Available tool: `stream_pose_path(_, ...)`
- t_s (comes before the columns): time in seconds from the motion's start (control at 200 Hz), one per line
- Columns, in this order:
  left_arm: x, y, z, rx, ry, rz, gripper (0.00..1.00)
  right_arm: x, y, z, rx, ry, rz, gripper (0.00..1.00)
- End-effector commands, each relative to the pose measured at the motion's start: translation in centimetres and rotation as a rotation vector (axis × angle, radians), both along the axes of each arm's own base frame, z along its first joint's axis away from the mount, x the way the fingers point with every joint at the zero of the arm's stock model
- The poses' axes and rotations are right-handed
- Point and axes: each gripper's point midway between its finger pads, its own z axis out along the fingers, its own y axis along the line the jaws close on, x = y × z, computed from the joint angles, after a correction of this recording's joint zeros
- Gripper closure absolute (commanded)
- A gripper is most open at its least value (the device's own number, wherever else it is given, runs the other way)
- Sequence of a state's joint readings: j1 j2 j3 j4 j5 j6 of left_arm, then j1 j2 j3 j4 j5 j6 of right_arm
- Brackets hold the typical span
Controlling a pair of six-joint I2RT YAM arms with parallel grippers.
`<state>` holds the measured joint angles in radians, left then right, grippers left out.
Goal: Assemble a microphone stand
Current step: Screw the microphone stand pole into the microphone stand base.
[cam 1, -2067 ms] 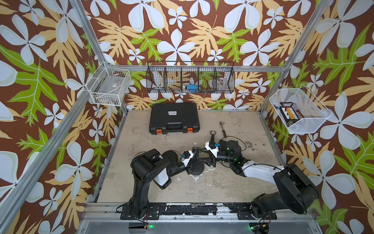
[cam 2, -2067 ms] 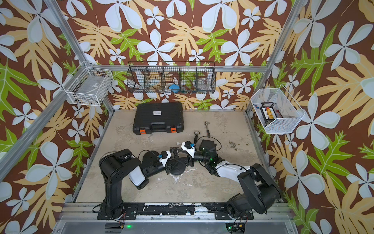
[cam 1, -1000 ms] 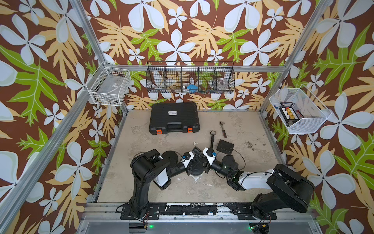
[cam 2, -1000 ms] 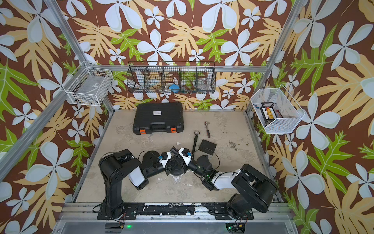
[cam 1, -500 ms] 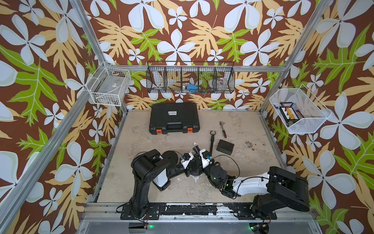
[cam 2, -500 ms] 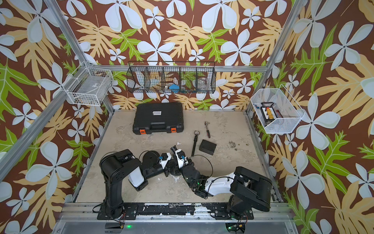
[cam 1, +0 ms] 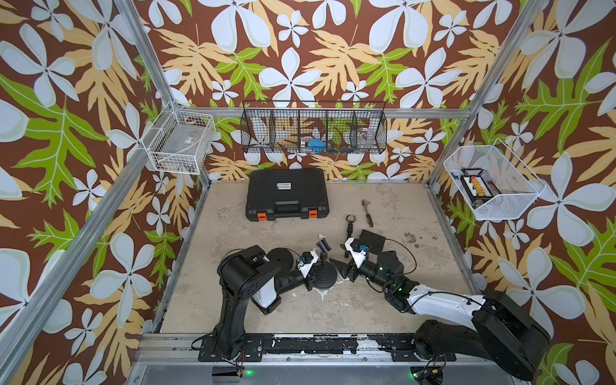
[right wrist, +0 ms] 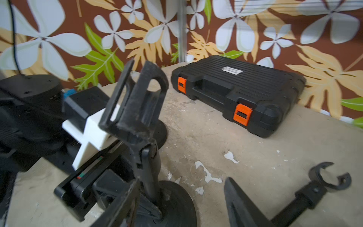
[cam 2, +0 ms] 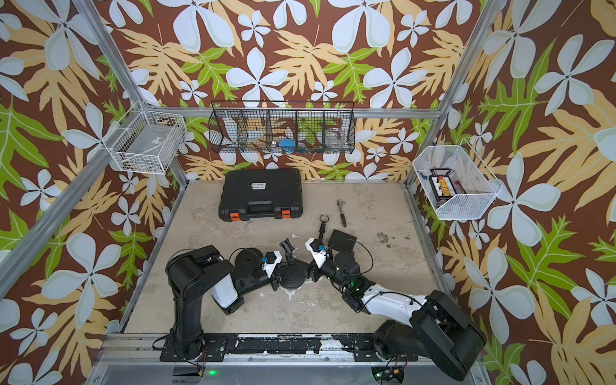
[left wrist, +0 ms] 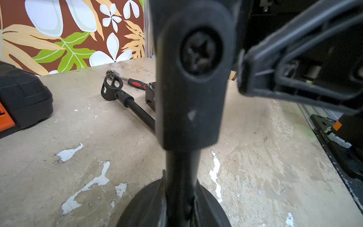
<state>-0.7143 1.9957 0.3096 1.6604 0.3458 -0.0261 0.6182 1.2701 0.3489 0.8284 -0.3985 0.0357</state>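
Note:
The microphone stand stands upright near the table's front middle: a round black base [cam 1: 325, 278] [cam 2: 293, 276], a short post [left wrist: 188, 88] and a black clip holder [cam 1: 322, 246] [right wrist: 135, 98] on top. My left gripper [cam 1: 315, 274] [left wrist: 181, 198] is shut on the post just above the base. Coming in from the right, my right gripper [cam 1: 344, 270] [right wrist: 180, 214] is open, its fingers [right wrist: 239, 204] spread beside the base and holding nothing. A black rod with a ring clamp [cam 1: 349, 226] [right wrist: 314, 190] lies flat on the table behind the right gripper.
A closed black tool case [cam 1: 286, 193] with orange latches sits at the back. A ratchet wrench [cam 1: 366, 208] and a small black box [cam 1: 371, 239] lie near the rod. Wire baskets [cam 1: 313, 133] hang on the walls above the table.
The right gripper has opened, its jaws now spread beside the stand. The right arm has swung back toward the right. The left gripper still holds the post in the same place.

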Motion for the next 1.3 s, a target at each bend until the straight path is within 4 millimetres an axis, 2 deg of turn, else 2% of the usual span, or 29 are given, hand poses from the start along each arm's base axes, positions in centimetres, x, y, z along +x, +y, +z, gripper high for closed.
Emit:
stream_pose_path(0.0, 0.2, -0.1, 2.9, -0.105, -0.069, 0.004, 0.93, -3.1, 1.5, 0.8, 0.033, -0.013, 0.321, 0.33)
stream_pose_path(0.155, 0.1, -0.1, 2.8, -0.098, -0.068, 0.000, 0.93, -3.5, 2.2, 0.6, 0.030, -0.021, 0.495, 0.36)
stream_pose_path(0.315, 0.1, -0.2, 2.6, -0.094, -0.067, -0.005, 0.93, -3.2, 3.4, 0.2, 0.028, -0.012, 0.603, 0.33)
stream_pose_path(0.455, 0.1, -0.2, 2.4, -0.089, -0.065, -0.006, 0.93, -2.8, 3.9, 0.2, 0.039, -0.022, 0.638, 0.39)
stream_pose_path(0.686, 0.1, -0.2, 2.3, -0.088, -0.061, -0.007, 0.93, -2.5, 4.6, 0.5, 0.047, -0.028, 0.690, 0.57)
stream_pose_path(0.771, 0.1, -0.2, 2.4, -0.090, -0.064, -0.007, 0.93, -2.3, 4.7, 0.3, 0.043, -0.021, 0.694, 0.60)
stream_pose_path(0.936, 0.2, -0.3, 2.6, -0.078, -0.073, -0.010, 0.93, -2.5, 4.6, -0.1, 0.038, -0.015, 0.700, 0.72)
stream_pose_path(1.146, 0.2, -0.4, 2.9, -0.066, -0.086, -0.013, 0.92, -2.3, 4.5, -0.5, 0.042, 0.004, 0.663, 0.80)
stream_pose_path(1.191, 0.2, -0.3, 2.9, -0.064, -0.084, -0.012, 0.92, -2.2, 4.4, -0.6, 0.045, 0.004, 0.642, 0.84)
stream_pose_path(1.291, 0.2, -0.2, 3.0, -0.069, -0.086, -0.004, 0.87, -2.0, 4.3, -0.8, 0.046, 0.002, 0.568, 1.00)
